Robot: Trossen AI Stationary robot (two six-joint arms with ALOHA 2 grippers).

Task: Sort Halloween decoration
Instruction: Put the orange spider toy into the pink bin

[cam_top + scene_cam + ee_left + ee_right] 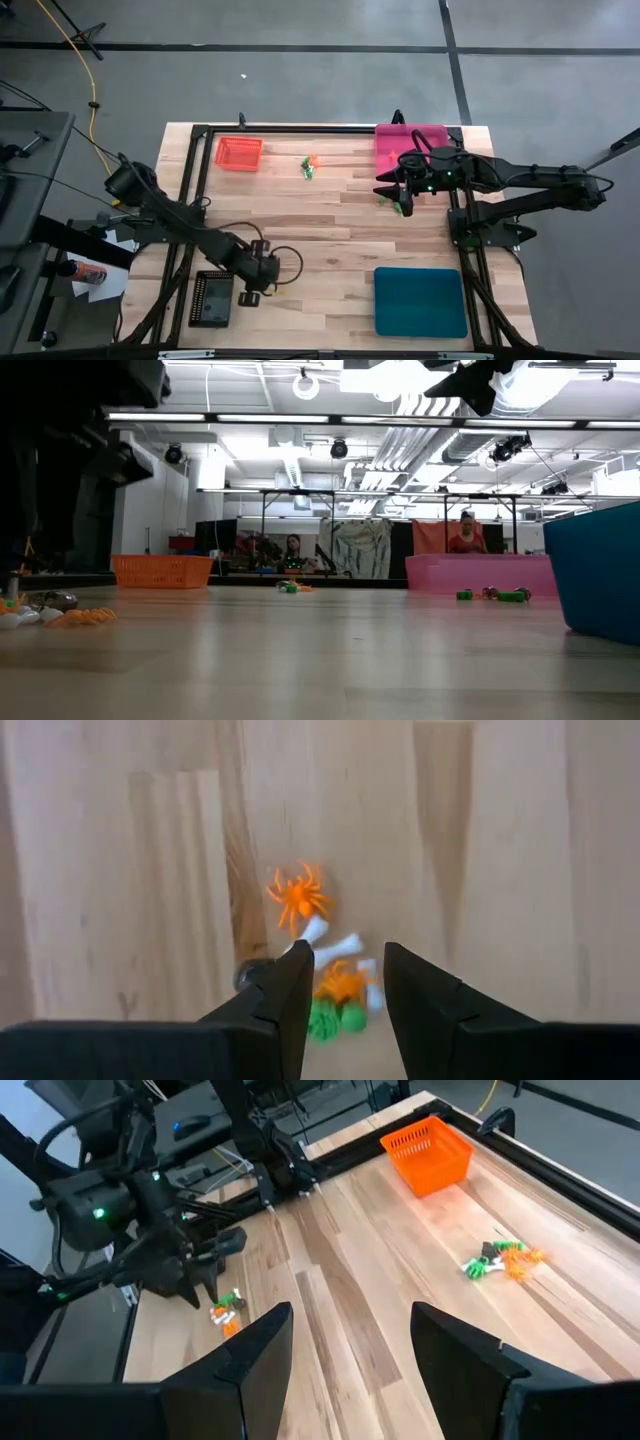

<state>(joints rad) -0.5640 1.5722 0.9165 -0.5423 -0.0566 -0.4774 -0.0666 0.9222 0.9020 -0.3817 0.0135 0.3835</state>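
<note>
Trinkets sit in three spots on my table (pixel 330 230). L gripper (pixel 252 292) hangs low at the near-left, just beside the black tray (pixel 212 299); its fingers (pixel 285 995) are parted w/ nothing between them, and right under the tips lies a small cluster (pixel 338 988): orange spider (pixel 300 898), white bone-shaped bits, another orange piece, two green ones, one dark piece partly hidden by a finger. Second little pile, green + orange (pixel 310 165), lies mid-table toward the far edge, near the orange basket (pixel 239 153). R gripper (pixel 404 196) hovers by the pink tray (pixel 410 146), jaws wide, empty in the wrist cam; a few green bits (pixel 510 596) lie on the wood in front of that tray. Teal tray (pixel 420 300) sits near-right. Two ppl visible far back in the room; can't tell more.
</note>
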